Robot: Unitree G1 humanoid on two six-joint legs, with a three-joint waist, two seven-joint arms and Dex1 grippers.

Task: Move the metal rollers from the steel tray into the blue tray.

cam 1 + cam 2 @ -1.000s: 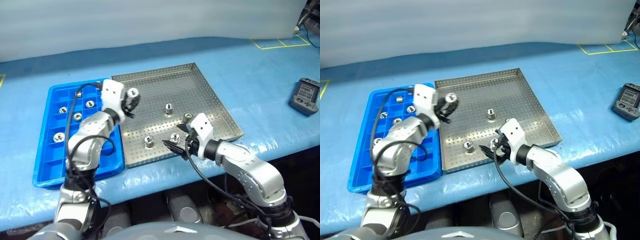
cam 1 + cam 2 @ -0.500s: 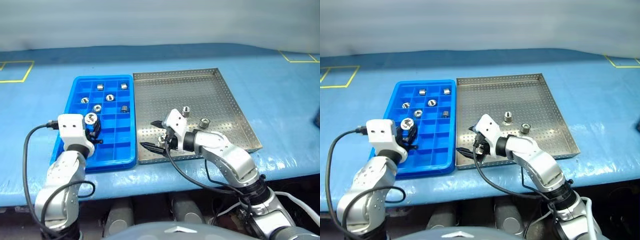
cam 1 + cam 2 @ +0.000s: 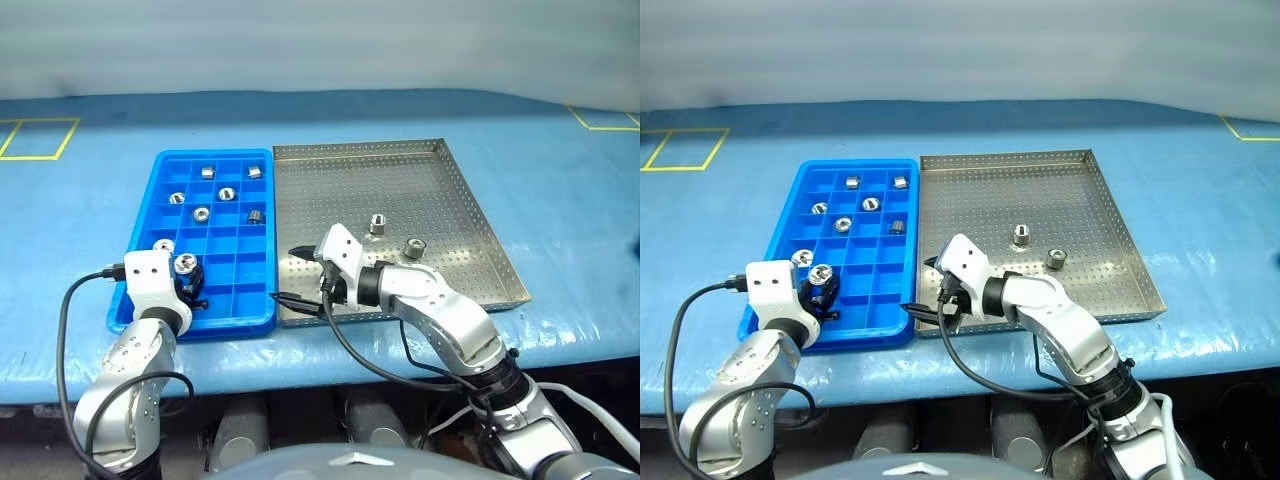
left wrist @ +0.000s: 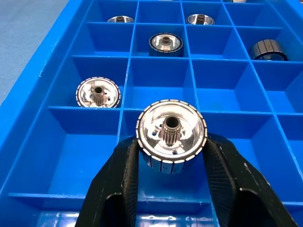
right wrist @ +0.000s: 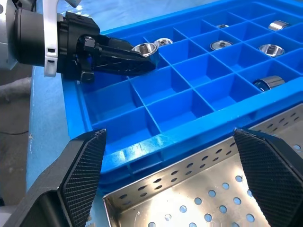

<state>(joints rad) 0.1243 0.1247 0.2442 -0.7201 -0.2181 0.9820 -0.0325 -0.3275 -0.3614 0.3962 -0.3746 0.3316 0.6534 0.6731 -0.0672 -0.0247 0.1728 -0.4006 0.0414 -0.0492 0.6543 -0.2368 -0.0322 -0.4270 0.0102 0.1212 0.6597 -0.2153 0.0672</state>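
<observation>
My left gripper [image 3: 187,272] is shut on a shiny metal roller [image 4: 171,135], held just above a near-left compartment of the blue tray [image 3: 232,292]. Several more rollers [image 3: 200,213] lie in the tray's far and left compartments. The steel tray [image 3: 400,180] sits against its right side, and four rollers [image 3: 379,223] [image 3: 413,247] are on its perforated floor, two of them hidden behind my right gripper and arm. Over the steel tray's near left corner my right gripper [image 3: 291,275] is open and points left toward the blue tray, with nothing between its fingers. The right wrist view shows the left gripper [image 5: 137,59] with its roller.
Both trays rest on a blue covered table [image 3: 560,200] close to its front edge. Yellow tape marks [image 3: 40,140] lie at the far left and far right. Black cables [image 3: 70,310] loop from both wrists.
The head camera has swung left. My left gripper carried the roller from the steel tray's left edge back and down over the blue tray's near row. My right gripper moved left to the steel tray's corner.
</observation>
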